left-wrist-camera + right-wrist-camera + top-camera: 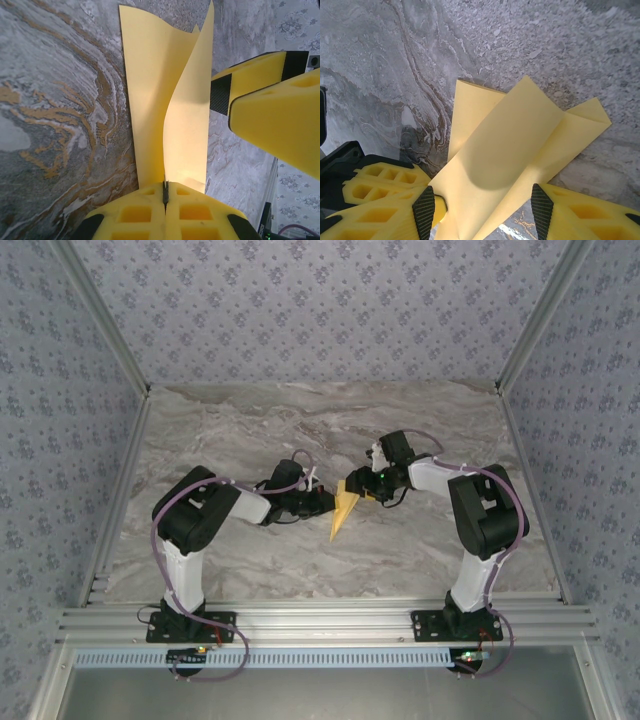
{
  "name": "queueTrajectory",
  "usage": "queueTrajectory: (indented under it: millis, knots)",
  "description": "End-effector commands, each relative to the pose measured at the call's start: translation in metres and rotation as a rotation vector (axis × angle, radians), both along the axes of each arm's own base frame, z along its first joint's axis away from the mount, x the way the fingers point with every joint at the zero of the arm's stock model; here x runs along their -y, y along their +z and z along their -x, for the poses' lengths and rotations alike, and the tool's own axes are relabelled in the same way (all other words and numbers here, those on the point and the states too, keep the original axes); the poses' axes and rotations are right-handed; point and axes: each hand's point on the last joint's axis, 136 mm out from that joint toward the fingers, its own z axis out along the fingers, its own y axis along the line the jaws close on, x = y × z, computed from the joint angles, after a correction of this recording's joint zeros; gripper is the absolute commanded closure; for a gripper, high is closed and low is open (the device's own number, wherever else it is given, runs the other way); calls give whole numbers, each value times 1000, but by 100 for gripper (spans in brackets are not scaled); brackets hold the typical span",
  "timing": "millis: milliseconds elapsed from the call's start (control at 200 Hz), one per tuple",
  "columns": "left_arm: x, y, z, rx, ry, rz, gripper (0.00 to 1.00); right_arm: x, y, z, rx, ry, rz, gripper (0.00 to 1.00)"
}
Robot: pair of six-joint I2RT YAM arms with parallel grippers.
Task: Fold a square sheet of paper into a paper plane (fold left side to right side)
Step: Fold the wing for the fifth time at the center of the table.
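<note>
The paper plane (342,512) lies near the middle of the marbled bench (250,430), between the two arms. In the top view it reads as a slim yellow-orange wedge: the pointed tip faces the near edge of the bench and the wide end sits between the two pincers. The left pincer (325,502) meets the wide end from the left; the right pincer (362,488) meets it from the right, and the two are close together. In the left wrist view, the left pincer (165,192) is fully closed. Its yellow fingers (135,215) press together on the edge of the paper plane (160,85), which enters the seam between them. From this grip one layer lies flat on the bench and a second layer curves upward, clear of the surface. The right pincer (225,100) stands just beside this raised layer, on its right side. In the right wrist view, the right pincer (484,210) stands partly apart, at a medium width. The paper plane (520,135) runs between its black pads (423,212). The paper is close against the left pad, and a strip of bench shows between the paper and the right pad, so no clamping is evident. The overlapping folded layers spread away from this pincer across the bench.
</note>
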Motion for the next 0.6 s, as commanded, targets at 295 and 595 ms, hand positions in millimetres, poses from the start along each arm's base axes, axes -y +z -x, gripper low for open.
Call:
queueTrajectory:
  millis: [295,595]
  knots:
    - [0,-5,-6,24,3,-35,100,1,-9,-5,-26,-10,8,42]
    - [4,3,-7,42,-13,-24,100,10,-25,3,-77,-16,79,42]
